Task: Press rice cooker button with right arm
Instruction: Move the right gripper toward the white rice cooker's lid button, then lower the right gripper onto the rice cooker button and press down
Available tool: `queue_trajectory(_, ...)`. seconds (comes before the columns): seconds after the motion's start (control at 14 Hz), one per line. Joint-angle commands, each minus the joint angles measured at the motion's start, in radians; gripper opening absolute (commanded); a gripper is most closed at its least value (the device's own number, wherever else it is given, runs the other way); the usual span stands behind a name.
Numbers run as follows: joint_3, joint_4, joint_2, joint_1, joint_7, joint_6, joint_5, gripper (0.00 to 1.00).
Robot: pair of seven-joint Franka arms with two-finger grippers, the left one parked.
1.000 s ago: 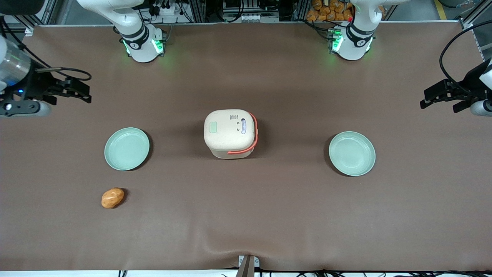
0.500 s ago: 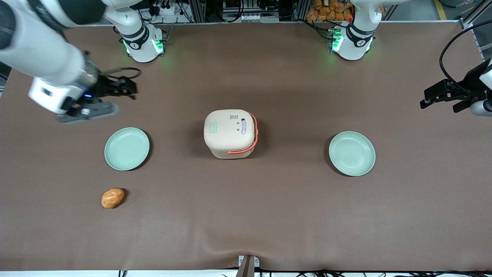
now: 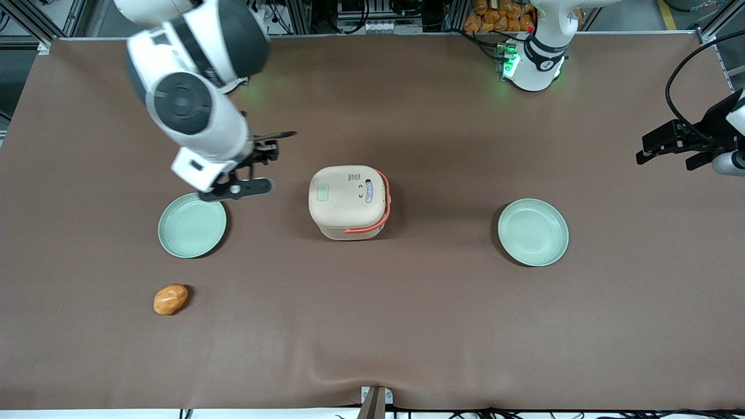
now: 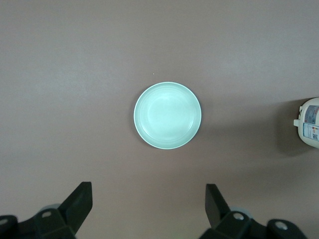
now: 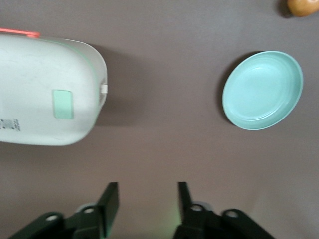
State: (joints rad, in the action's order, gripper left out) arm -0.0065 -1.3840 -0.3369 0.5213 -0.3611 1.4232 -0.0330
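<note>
The rice cooker (image 3: 349, 201) is cream with a domed lid and a coral-orange handle band, and it stands shut in the middle of the table. A pale green rectangle (image 3: 323, 192) sits on its lid. The cooker also shows in the right wrist view (image 5: 45, 92) and at the edge of the left wrist view (image 4: 310, 122). The right arm (image 3: 192, 87) reaches over the table. Its gripper (image 3: 262, 152) hangs above the mat beside the cooker, toward the working arm's end, apart from it. In the right wrist view the gripper (image 5: 148, 191) is open and empty.
A mint-green plate (image 3: 192, 225) lies just nearer the front camera than the gripper, and shows in the right wrist view (image 5: 262, 90). A second plate (image 3: 532, 231) lies toward the parked arm's end. An orange-brown lump (image 3: 170, 299) lies nearer the camera than the first plate.
The right arm has swung in from the working arm's end of the table toward the rice cooker, bringing the gripper close beside it. The cooker, plates and lump have not moved.
</note>
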Motion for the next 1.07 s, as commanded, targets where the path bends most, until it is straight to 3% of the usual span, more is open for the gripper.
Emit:
queue_trajectory(0.0,-0.003,0.013,-0.04,0.034,-0.041,0.026,-0.045,0.17)
queue_trajectory(0.14,-0.003,0.01,-0.069,0.037,-0.039,0.057,-0.111,0.06)
queue_trajectory(0.29,-0.003,0.01,-0.1,0.039,-0.039,0.097,-0.136,0.01)
queue_trajectory(1.0,-0.003,0.003,-0.217,0.077,-0.039,0.263,-0.137,0.0)
